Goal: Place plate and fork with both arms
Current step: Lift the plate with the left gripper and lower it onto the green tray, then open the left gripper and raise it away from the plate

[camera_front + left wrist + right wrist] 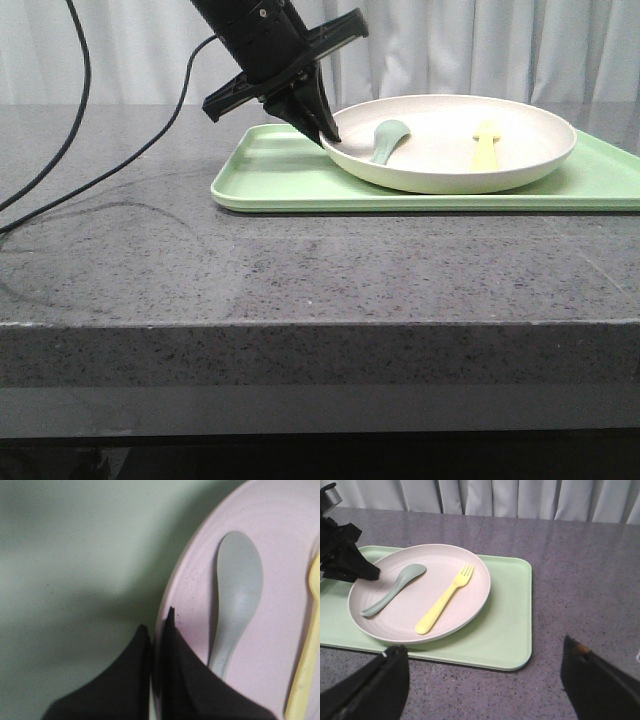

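Left end effector (pixel 328 135) pinches the plate (pixel 520 165) rim on the green tray (pixel 270 180); right end effector (pixel 485 680) hangs wide open over the desk (pixel 150 270).

plate (pixel 465 605): matte | fork (pixel 443 601): smooth plastic | table (pixel 300 270): speckled stone

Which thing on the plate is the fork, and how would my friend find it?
Find the green tray, then the round cream plate on it. The fork is the pale-yellow piece with tines, beside a grey-green spoon that has a smooth bowl instead.
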Tool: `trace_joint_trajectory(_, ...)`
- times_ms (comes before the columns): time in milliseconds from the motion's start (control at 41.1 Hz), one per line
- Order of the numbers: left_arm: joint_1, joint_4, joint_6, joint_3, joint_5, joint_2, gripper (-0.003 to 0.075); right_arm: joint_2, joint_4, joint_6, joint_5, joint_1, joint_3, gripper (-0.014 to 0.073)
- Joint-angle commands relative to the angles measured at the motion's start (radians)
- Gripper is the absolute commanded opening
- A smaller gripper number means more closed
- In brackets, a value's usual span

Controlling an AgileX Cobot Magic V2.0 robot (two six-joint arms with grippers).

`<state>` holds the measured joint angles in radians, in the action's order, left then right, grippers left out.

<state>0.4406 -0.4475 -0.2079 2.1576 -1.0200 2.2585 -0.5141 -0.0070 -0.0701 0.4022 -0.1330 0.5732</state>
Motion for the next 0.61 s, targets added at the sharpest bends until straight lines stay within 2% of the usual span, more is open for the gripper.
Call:
trace_joint_trajectory(0, 0.010, -0.030, -0.026, 0.039, 0.024, -0.073, -0.0018, -0.010, -0.009, 0.003, -0.075, 0.000, 0.038, 0.0634)
trace_joint_trajectory(243, 0.011, -0.030, -0.027, 0.039, 0.024, -0.073, 0.0004, -0.010, -0.009, 0.003, -0.076, 0.000, 0.038, 0.0634)
trace_joint_trajectory(316, 0.011, -0.030, -0.027, 0.039, 0.024, -0.073, 0.0069, -0.010, -0.009, 0.003, -0.076, 0.000, 0.038, 0.0634)
trace_joint_trajectory(486, 0.011, -0.030, -0.026, 0.047, 0.020, -0.073, 0.0306, -0.010, -0.009, 0.003, -0.076, 0.000, 0.038, 0.0634)
trace_joint_trajectory(584, 0.011, -0.030, -0.008, 0.087, 0.001, -0.073, 0.0408, -0.010, -0.009, 0.003, -0.076, 0.000, 0.038, 0.0634)
